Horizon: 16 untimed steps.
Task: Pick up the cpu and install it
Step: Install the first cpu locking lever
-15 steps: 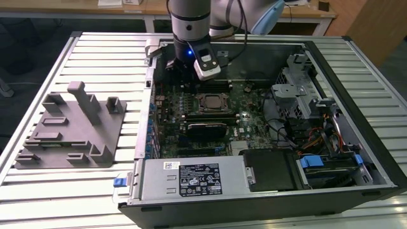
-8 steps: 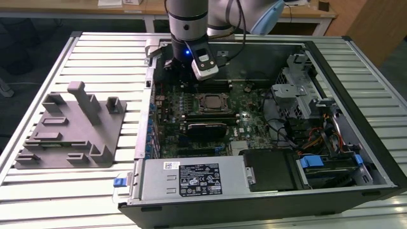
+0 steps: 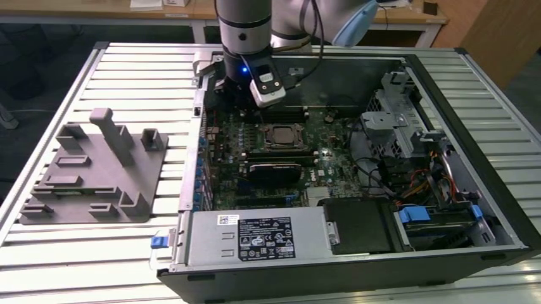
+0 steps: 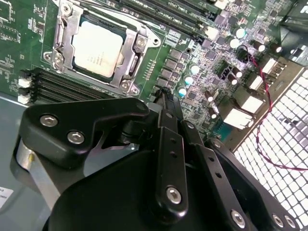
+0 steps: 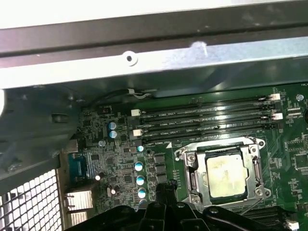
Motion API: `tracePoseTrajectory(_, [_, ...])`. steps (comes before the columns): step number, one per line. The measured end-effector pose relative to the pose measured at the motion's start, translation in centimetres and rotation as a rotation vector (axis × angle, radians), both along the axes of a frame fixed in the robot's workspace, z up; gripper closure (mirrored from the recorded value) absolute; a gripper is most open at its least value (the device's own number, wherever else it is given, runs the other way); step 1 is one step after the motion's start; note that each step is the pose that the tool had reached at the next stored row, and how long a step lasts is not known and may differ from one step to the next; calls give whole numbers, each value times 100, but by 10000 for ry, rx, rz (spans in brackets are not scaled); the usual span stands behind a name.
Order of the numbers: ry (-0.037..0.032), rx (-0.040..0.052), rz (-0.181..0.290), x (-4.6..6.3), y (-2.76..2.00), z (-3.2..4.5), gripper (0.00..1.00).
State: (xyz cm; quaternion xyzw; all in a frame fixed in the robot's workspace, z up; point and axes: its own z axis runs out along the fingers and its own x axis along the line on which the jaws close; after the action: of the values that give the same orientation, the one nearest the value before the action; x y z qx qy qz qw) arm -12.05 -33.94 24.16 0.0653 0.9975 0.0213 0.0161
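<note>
The cpu [image 3: 279,135] lies flat inside the metal socket frame [image 4: 139,45] on the green motherboard of an open computer case [image 3: 473,158]. Its silver top shows in both wrist views [image 4: 97,48] [image 5: 225,177]. My gripper [image 3: 256,109] hangs over the board toward the exterior view's left of the socket, above the row of small capacitors and apart from the cpu. The black fingertips [image 4: 163,98] [image 5: 162,186] are pressed together with nothing between them, so the gripper is shut and empty.
A grey fixture [image 3: 93,171] with upright posts sits on the slatted table at the exterior view's left. Memory slots [image 5: 207,118] run beside the socket. The power supply [image 3: 253,237], drive cage [image 3: 397,126] and case walls surround the board.
</note>
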Motion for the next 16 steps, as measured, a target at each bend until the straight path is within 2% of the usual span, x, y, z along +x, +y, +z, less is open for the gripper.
tracePoseTrajectory(5, [0,148,0,-28,-4,0,89])
tracePoseTrajectory(7, [1,241,1,-39,-6,0,89])
tracePoseTrajectory(9, [0,399,0,-47,-7,0,89])
tracePoseTrajectory(16, [0,1081,0,-52,-11,0,89])
